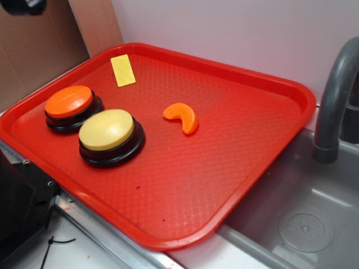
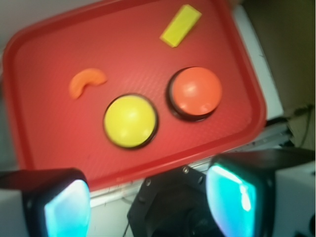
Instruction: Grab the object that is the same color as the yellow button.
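The pincer (image 2: 148, 197) hung high above the near edge of the red tray (image 1: 280, 89), its two fingers spread wide apart with nothing between them, seen only in the wrist view and absent from the exterior one. The object to grab, a small flat yellow rectangle (image 1: 123, 70), lay at the tray's far corner, close to the raised rim and well apart from the pincer. Nearest to it stood the orange button (image 1: 69, 102), and just beside that, almost touching base to base, the yellow button (image 1: 107, 130) whose colour it matched. Farther toward the middle of the tray lay an orange crescent slice (image 1: 182, 116), clear of the rest. Beyond the tray's right side sat a grey sink (image 1: 303, 224) with its faucet (image 1: 336, 95). The step in hand looked like the approach, with nothing yet grasped. To do it well, the arm would likely need to travel over both buttons without dropping early, turn the fingers to straddle the rectangle's short width, and come down almost to the tray surface, since so thin a piece offers little edge to catch and could slide toward the rim.
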